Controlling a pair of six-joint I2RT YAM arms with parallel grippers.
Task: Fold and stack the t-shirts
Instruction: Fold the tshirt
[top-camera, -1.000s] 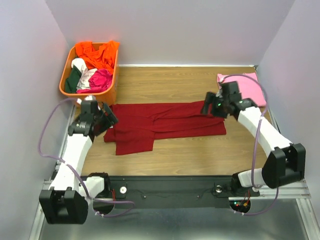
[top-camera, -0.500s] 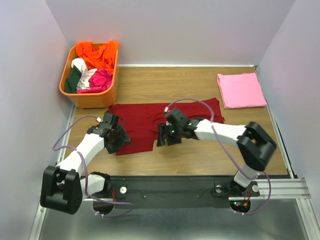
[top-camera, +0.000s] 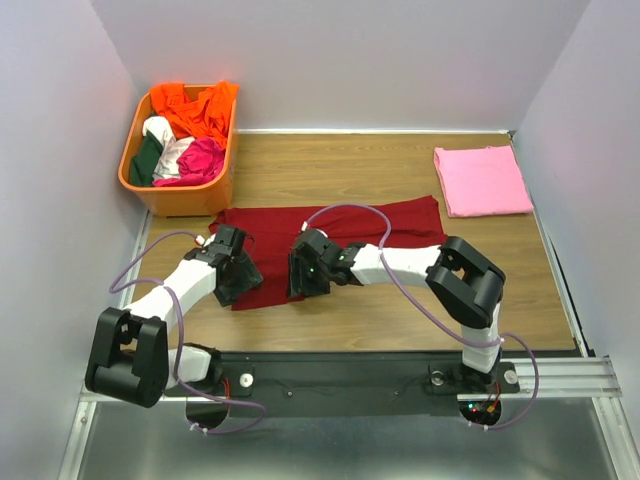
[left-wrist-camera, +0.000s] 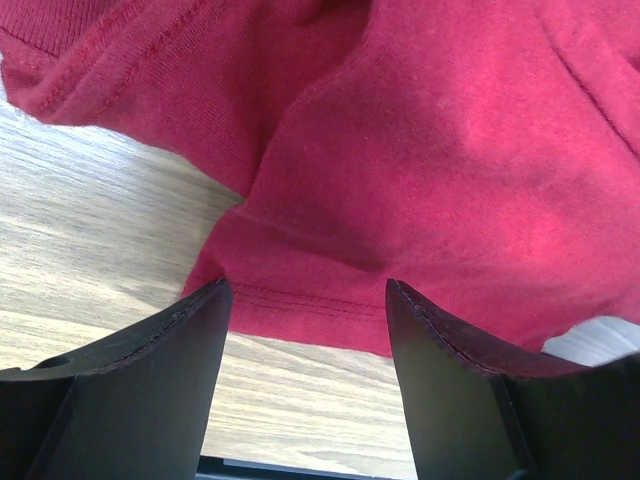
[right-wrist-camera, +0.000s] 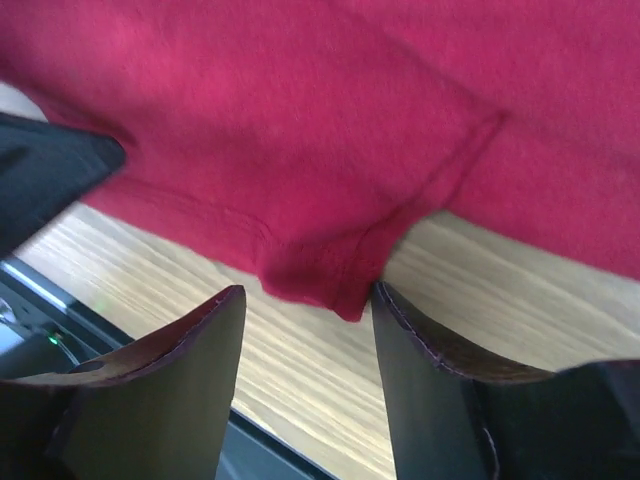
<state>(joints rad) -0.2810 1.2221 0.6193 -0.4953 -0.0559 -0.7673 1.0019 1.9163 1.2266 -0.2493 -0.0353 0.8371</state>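
Note:
The maroon t-shirt (top-camera: 330, 235) lies spread flat across the middle of the wooden table. A short flap of it hangs toward the near edge at the left. My left gripper (top-camera: 238, 282) sits low at that flap's near-left corner. In the left wrist view it stands open (left-wrist-camera: 307, 295), with the stitched hem (left-wrist-camera: 300, 305) just past the fingertips. My right gripper (top-camera: 303, 280) is at the flap's near-right corner, open (right-wrist-camera: 307, 292), and the hem corner (right-wrist-camera: 330, 290) pokes between its tips. The pink t-shirt (top-camera: 482, 180) lies folded at the back right.
An orange basket (top-camera: 185, 197) heaped with orange, white, green and magenta clothes stands at the back left, just behind the maroon shirt. Purple walls close in the table on the left, back and right. The black base rail (top-camera: 340, 375) runs along the near edge.
The right arm swung from beside the pink shirt across to the maroon shirt's near hem. The left gripper dropped from the shirt's left edge to its near-left corner. Both pairs of jaws narrowed slightly.

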